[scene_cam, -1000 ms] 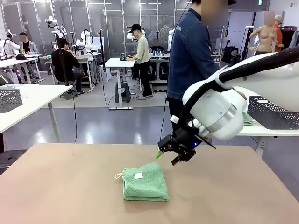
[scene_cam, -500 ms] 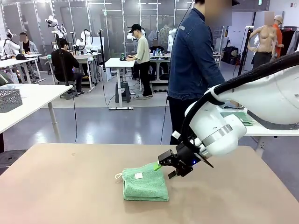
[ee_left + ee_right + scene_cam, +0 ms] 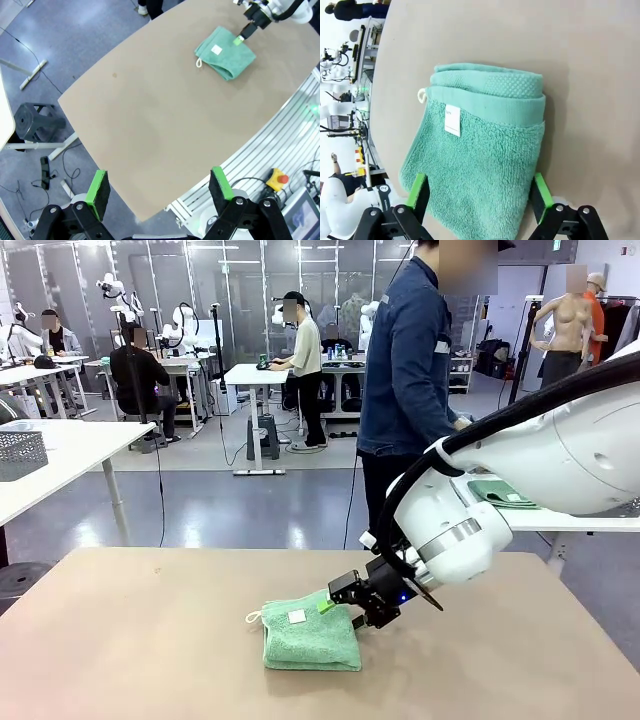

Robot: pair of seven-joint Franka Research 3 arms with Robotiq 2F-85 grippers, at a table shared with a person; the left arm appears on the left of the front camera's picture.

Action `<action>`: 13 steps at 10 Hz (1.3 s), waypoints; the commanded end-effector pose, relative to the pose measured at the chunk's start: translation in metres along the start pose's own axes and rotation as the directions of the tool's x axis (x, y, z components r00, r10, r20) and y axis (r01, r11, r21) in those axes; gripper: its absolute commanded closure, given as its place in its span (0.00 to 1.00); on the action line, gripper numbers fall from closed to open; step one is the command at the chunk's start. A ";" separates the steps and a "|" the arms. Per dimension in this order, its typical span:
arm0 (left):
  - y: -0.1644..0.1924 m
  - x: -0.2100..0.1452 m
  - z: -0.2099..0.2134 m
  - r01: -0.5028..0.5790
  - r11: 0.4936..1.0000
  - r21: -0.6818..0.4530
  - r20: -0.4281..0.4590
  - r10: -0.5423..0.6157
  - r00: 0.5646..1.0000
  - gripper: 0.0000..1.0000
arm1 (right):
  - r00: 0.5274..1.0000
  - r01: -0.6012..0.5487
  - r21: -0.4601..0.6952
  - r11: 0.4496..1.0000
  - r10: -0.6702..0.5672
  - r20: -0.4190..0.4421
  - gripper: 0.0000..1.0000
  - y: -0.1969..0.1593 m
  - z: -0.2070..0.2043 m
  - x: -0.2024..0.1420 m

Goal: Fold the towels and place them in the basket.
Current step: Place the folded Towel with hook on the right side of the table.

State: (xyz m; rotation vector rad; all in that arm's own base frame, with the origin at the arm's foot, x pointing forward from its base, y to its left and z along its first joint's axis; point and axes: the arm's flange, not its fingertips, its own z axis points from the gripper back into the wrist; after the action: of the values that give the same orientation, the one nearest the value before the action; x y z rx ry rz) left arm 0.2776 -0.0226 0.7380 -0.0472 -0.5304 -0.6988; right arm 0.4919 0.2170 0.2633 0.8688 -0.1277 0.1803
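Green terry towel [image 3: 310,635], folded into a thick square, lies flat near the middle of the tan table [image 3: 120,640], white label up and a small loop at its left corner. The right pincer [image 3: 342,614] is low at the towel's far right corner; in its wrist view the right pincer [image 3: 479,195] stands fully spread, one green pad to each side of the towel's [image 3: 485,165] near edge, not clamped on it. The left pincer [image 3: 159,192] hangs high over the table's edge, jaws wide apart and holding nothing, well apart from the towel [image 3: 225,52]. A person [image 3: 405,370] in a denim jacket stands at the far side.
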 end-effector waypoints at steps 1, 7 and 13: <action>-0.001 -0.003 -0.002 0.019 1.000 0.003 0.005 -0.019 1.000 0.00 | 0.999 0.002 0.028 1.000 -0.003 0.032 0.00 0.001 -0.006 0.000; -0.001 -0.003 -0.002 0.019 1.000 0.003 0.005 -0.019 1.000 0.00 | 0.999 0.046 0.004 0.999 -0.046 0.020 1.00 0.000 -0.016 0.000; -0.001 -0.003 -0.002 0.019 1.000 0.003 0.005 -0.019 1.000 0.00 | 0.996 0.085 -0.042 0.995 -0.085 0.000 1.00 0.013 -0.019 -0.009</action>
State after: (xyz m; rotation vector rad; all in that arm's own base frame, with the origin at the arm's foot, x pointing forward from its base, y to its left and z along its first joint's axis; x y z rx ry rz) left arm 0.2776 -0.0226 0.7380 -0.0472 -0.5304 -0.6988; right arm 0.4866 0.2286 0.2542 0.8554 -0.1100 0.1336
